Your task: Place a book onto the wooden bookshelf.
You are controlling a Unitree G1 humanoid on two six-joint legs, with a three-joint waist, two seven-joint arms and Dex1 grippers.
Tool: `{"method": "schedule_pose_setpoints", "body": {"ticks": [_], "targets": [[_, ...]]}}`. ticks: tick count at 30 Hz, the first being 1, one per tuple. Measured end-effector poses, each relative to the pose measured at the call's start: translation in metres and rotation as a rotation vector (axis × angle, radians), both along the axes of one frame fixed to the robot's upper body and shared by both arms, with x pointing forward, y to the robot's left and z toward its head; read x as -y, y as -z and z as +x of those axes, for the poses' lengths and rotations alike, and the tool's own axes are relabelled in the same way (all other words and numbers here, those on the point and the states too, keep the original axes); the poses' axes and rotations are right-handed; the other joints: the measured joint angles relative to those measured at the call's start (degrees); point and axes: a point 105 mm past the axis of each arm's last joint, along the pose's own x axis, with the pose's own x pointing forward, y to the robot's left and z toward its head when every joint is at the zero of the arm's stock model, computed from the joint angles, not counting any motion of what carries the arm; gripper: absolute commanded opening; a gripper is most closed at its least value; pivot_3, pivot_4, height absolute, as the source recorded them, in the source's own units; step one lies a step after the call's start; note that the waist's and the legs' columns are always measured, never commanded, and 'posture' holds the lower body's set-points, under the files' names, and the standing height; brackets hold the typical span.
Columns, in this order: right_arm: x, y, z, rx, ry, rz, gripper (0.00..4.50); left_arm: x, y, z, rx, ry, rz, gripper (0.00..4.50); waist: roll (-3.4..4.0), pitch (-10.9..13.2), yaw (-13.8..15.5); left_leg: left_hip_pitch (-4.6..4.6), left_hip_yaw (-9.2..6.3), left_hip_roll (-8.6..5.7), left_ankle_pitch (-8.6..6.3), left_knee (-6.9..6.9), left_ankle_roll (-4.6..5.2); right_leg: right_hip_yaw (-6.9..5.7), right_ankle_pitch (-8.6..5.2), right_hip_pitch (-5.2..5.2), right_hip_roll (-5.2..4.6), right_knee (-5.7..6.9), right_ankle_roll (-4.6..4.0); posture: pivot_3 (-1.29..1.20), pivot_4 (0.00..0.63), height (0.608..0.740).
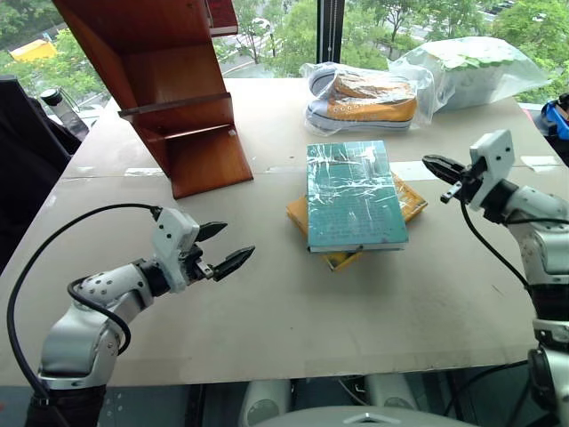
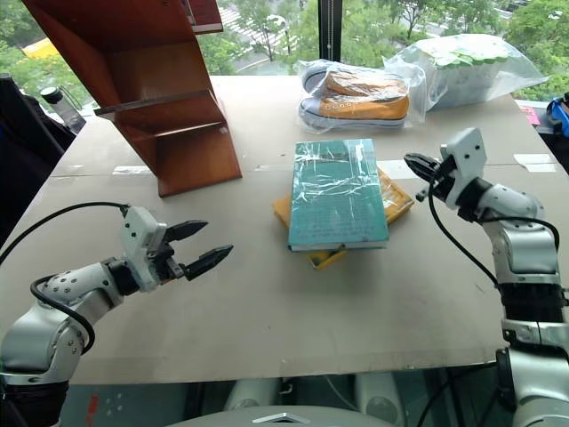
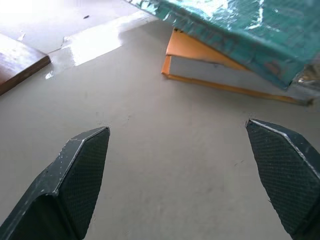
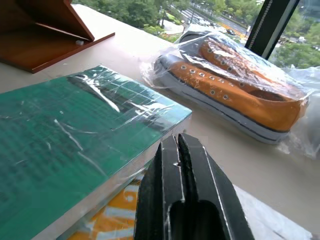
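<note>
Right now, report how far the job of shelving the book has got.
Done: nothing visible yet. The book lies flat on the yellow-orange book, on the table, apart from the wooden bookshelf. In hand: the left gripper is open and empty, pointing toward the stack; the right gripper is shut on nothing beside the book's far corner. Left: gripping the book, lifting it and setting it on a shelf.

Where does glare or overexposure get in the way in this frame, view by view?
Left eye view: daylight from the window glints in streaks off the plastic wrap on the book, hiding part of its cover text. Left wrist view: the strip of clear tape on the table is blown out white. Right wrist view: wrinkle highlights on the wrap, book otherwise readable.
</note>
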Motion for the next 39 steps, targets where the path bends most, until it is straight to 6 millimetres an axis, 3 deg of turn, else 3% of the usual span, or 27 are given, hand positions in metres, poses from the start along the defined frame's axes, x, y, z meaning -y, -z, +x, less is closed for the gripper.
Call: {"method": "schedule_pose_setpoints", "body": {"ticks": [5,11,18,26,33,39], "targets": [[-0.003,0.002,0.040,-0.061,0.113,-0.096,0.10,0.004,-0.023,-0.007,-0.014,0.070,0.009,4.50,-0.18,0.24,-0.12,-0.02,0.01,-0.01,0.01,0.00,0.00,0.00,0.02,-0.01,0.01,0.01,-0.03,0.00,0.150,0.693],[0.010,0.012,0.069,-0.127,0.211,-0.102,0.10,0.008,-0.046,-0.015,-0.003,0.114,0.012,4.50,-0.28,0.50,-0.14,-0.14,0.06,-0.07,0.01,-0.02,0.00,0.01,0.03,-0.04,-0.01,-0.05,-0.02,0.00,0.150,0.693],[0.013,0.023,0.067,-0.225,0.126,-0.040,0.10,0.011,-0.050,-0.015,0.007,0.112,0.007,4.50,-0.28,0.53,-0.19,-0.17,0.11,-0.07,0.01,-0.02,-0.01,-0.03,0.16,-0.05,0.01,-0.01,0.20,0.00,0.150,0.693],[0.037,0.031,0.068,-0.274,0.270,-0.048,0.10,0.018,-0.050,-0.010,0.016,0.136,0.009,4.50,-0.28,0.55,-0.18,-0.14,0.16,-0.10,0.03,0.01,-0.03,-0.01,0.05,-0.07,0.01,0.09,-0.01,0.00,0.150,0.693],[0.025,0.013,0.074,-0.156,0.314,-0.051,0.10,0.019,-0.046,-0.006,0.015,0.141,-0.003,4.50,-0.26,0.56,-0.37,-0.16,0.18,-0.09,0.03,-0.01,-0.03,0.00,0.17,-0.13,0.02,0.14,0.21,0.00,0.150,0.693],[0.018,0.040,0.077,-0.209,0.290,-0.089,0.10,0.016,-0.046,-0.003,0.032,0.117,0.012,4.50,-0.26,0.56,-0.25,-0.16,0.23,-0.12,0.04,0.01,-0.04,0.02,0.18,-0.11,0.01,0.13,0.21,0.00,0.150,0.693]]}}
